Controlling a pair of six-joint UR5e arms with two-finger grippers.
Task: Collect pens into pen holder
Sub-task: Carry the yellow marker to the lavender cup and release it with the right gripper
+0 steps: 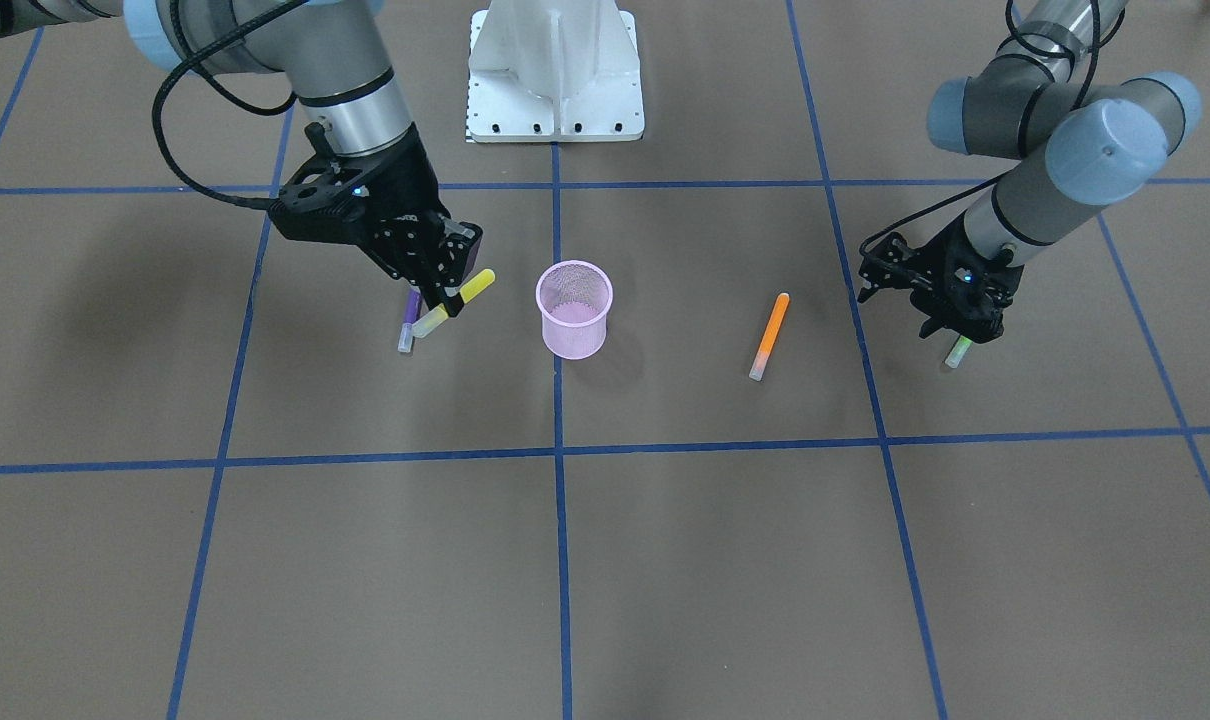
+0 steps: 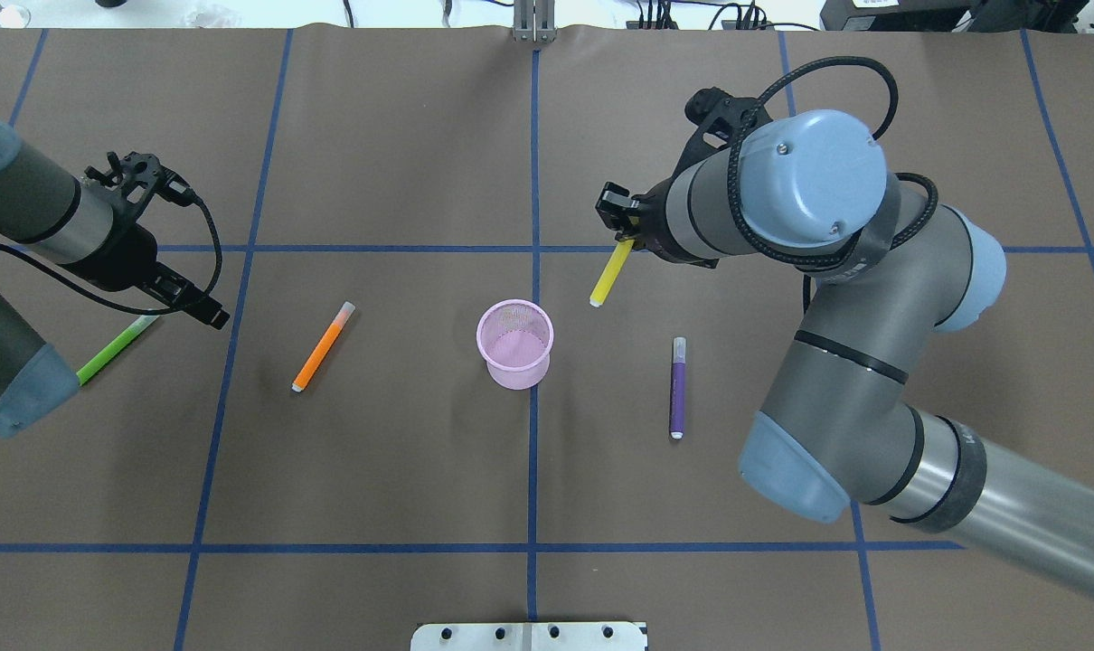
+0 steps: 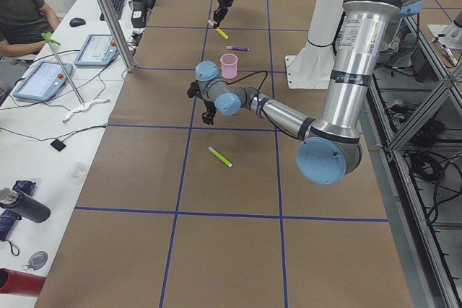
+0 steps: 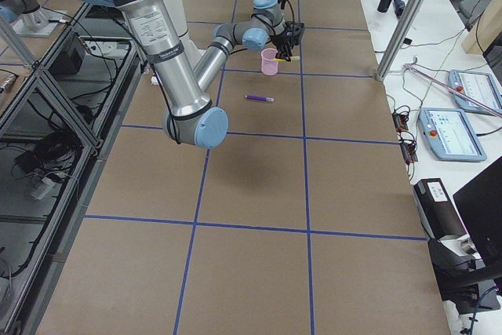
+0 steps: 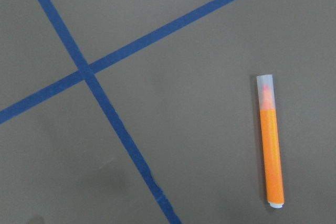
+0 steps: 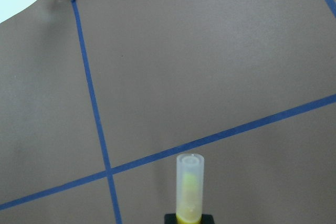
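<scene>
The pink mesh pen holder (image 1: pixel 573 330) stands upright near the table's middle (image 2: pixel 514 371). My right gripper (image 1: pixel 457 295) is shut on the yellow pen (image 2: pixel 608 278) and holds it tilted above the table, beside the holder; its pale cap shows in the right wrist view (image 6: pixel 189 187). The purple pen (image 2: pixel 678 387) lies flat close by. The orange pen (image 2: pixel 324 347) lies flat on the holder's other side and shows in the left wrist view (image 5: pixel 272 150). My left gripper (image 1: pixel 955 335) looks open and empty, hovering above the green pen (image 3: pixel 220 156), which lies on the table.
The white robot base (image 1: pixel 555 70) stands at the table's robot side. Blue tape lines (image 2: pixel 533 452) cross the brown table cover. A seated person (image 3: pixel 22 12) and tablets (image 3: pixel 43 77) are on a side desk beyond the table's far edge.
</scene>
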